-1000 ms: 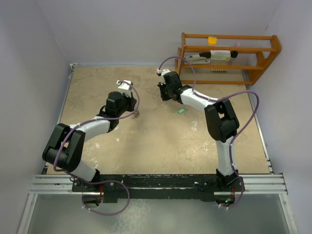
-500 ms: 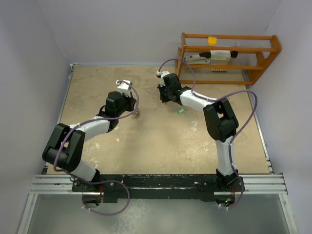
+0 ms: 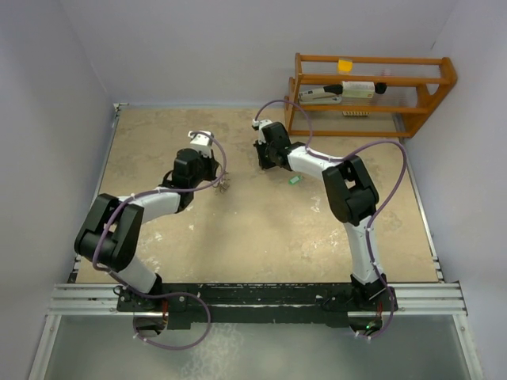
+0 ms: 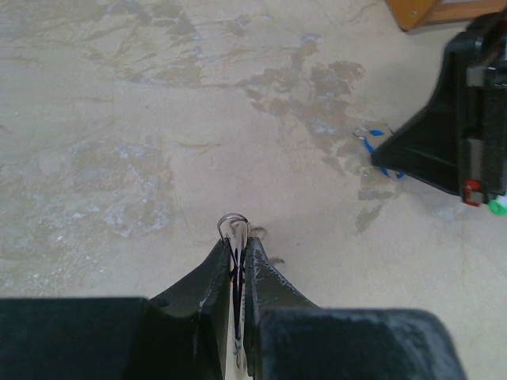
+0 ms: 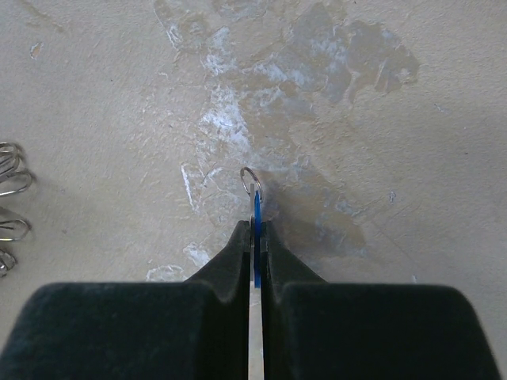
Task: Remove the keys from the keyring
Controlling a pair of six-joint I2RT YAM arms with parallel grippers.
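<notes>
My left gripper [image 3: 221,183] [image 4: 235,241] is shut on a shiny silver loop, the keyring [image 4: 234,225], seen edge-on and poking out past the fingertips. Small metal pieces hang at it in the top view. My right gripper [image 3: 264,162] [image 5: 257,226] is shut on the blue key [image 5: 257,207] tag, with a small wire ring [image 5: 250,179] through its end. In the left wrist view that tag [image 4: 383,169] shows at the right gripper's tip, apart from my left fingers. A green key [image 3: 295,180] tag lies loose on the table to the right of both grippers.
A wooden rack [image 3: 372,87] holding a few items stands at the back right, close behind the right arm. Thin wire loops [image 5: 12,180] show at the left edge of the right wrist view. Walls close in the stained table [image 3: 261,237] on three sides.
The right arm's elbow has swung left and its gripper has lowered slightly toward the table. The left gripper has barely moved. Both grips are unchanged.
</notes>
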